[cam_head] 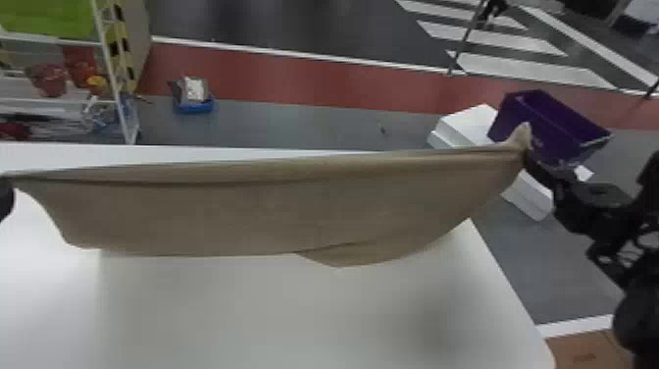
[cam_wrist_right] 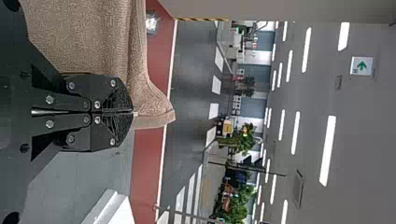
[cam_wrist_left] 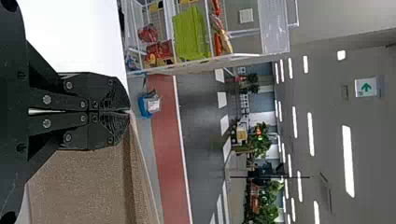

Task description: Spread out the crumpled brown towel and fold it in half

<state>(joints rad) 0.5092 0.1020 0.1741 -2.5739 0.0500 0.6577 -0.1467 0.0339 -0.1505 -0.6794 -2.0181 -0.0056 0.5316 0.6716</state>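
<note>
Stretching across the head view, the brown towel (cam_head: 274, 206) is strung between both grippers, with its upper edge drawn nearly straight. A long dark crease runs just below that edge. The lower edge hangs loose over the white table (cam_head: 294, 314), bowing up toward the right end; right of centre, a pointed flap dips lowest. Cannot tell whether the cloth touches the tabletop.

Left gripper (cam_head: 6, 196): at the far left edge of the head view, on the towel's left end. Its own wrist view gives the left gripper (cam_wrist_left: 128, 111) closed, cloth pinched at the very tips.

Right gripper (cam_head: 531, 162): beyond the table's right edge. Wrist view has the right gripper (cam_wrist_right: 134, 112) closed too, a bit of towel nipped at the tips. A small corner of cloth pokes out past the fingers, standing up as a peak in the head view.

Farther out, on the right: purple bin (cam_head: 549, 122), with white boxes (cam_head: 466, 122) close by it. On the left, past the table's far edge: white rack (cam_head: 110, 73) with a green panel (cam_head: 46, 17) and red baskets (cam_head: 46, 81). On the floor near the rack, a blue tray (cam_head: 193, 105) with something pale in it.
</note>
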